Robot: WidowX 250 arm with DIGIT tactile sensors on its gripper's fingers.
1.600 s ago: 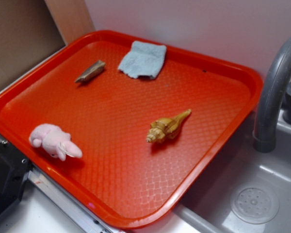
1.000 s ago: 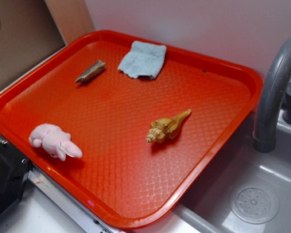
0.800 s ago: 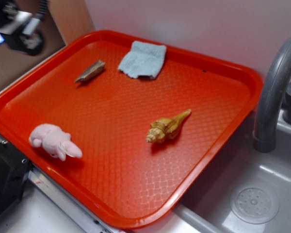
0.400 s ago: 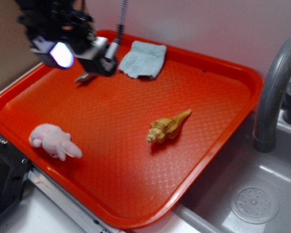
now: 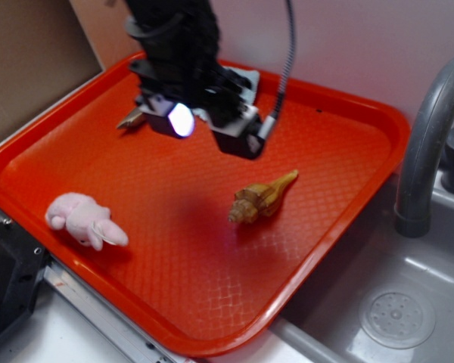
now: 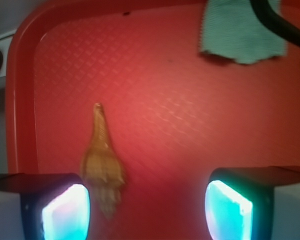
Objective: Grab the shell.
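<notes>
While my gripper hangs above the red tray with its two fingers wide apart and nothing in them, the shell lies flat on the tray, close to the tray's edge by the sink. In the wrist view the shell sits just beside one finger, not in the middle. It looks small, light, hard and bumpy. I think the fat, knobbly end is best to pinch; the thin tip could slip or snap.

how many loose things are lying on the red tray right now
4: shell mid-tray, pink plush toy near the front-left rim, grey-brown wedge and light-blue cloth at the back. The arm may hide more.
</notes>
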